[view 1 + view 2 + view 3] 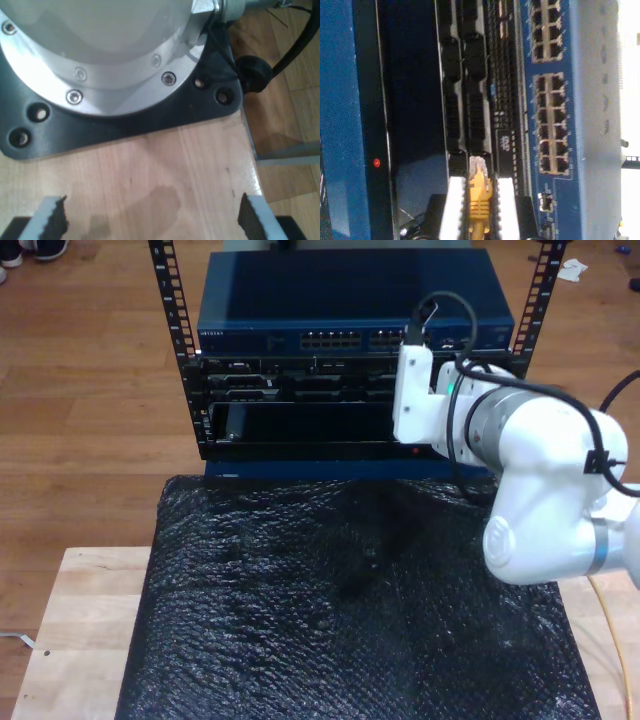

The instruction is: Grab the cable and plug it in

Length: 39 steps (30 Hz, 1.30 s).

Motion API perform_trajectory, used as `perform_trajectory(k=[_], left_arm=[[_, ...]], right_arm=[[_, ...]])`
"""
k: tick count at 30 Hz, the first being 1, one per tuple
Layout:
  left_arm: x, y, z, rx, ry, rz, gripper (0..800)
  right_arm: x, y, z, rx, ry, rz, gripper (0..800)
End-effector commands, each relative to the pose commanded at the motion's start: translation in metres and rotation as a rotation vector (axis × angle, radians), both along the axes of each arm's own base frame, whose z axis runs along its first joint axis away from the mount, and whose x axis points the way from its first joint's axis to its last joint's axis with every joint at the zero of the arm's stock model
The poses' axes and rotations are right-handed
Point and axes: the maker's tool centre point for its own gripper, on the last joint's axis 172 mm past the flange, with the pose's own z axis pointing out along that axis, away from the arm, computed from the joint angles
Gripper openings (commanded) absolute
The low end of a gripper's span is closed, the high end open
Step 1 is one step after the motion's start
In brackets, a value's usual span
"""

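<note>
A: Where's the cable [479, 192]?

B: My second gripper [480, 200] has its jaws clenched on the yellow boot, and the clear plug [477, 164] pokes out toward the rack's front [505, 100], just short of the black modules [465, 75]. In the exterior view, more yellow cable [612, 640] trails down at the right edge, well away from the rack.

A: And the other one?

B: My first gripper [152, 217] hangs released over the wooden surface [165, 170], near an arm's base flange [100, 60], grasping nothing.

A: How to plug in well?

B: I'd judge: pick one free socket on the blue switch [550, 125] beside the modules, square the plug with its opening, latch tab on the matching side, then push straight and slowly. A skewed approach could jam the plug against the port's edge.

A: Anything in those ports?

B: The port banks [551, 125] look unoccupied, though the picture is blurry.
</note>
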Motion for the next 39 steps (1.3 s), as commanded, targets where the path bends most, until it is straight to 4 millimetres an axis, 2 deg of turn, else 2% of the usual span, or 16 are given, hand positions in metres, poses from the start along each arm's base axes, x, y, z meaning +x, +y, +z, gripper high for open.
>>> perform_trajectory(k=[11,14,18,21,23,27,35,39], left_arm=[[0.000,0.000,0.000,0.000,0.000,0.000,800],[0.000,0.000,0.000,0.000,0.000,0.000,800],[0.000,0.000,0.000,0.000,0.000,0.000,800],[0.000,0.000,0.000,0.000,0.000,0.000,800],[0.000,0.000,0.000,-0.001,0.000,0.000,800],[0.000,0.000,0.000,0.000,0.000,0.000,800],[0.000,0.000,0.000,-0.001,0.000,0.000,800],[0.000,0.000,0.000,0.000,0.000,0.000,800]], right_arm=[[0.016,0.010,0.019,-0.006,-0.038,0.021,0],[0.017,0.014,0.013,-0.019,-0.033,0.033,0],[0.022,0.022,0.031,-0.034,-0.125,0.063,0],[0.027,0.021,0.040,-0.020,-0.202,0.054,0],[0.025,0.020,0.036,-0.019,-0.209,0.053,0],[0.028,0.022,0.039,-0.015,-0.229,0.052,0],[0.049,0.020,0.055,0.005,-0.338,0.032,0],[0.050,0.016,0.051,0.004,-0.335,0.025,0]])
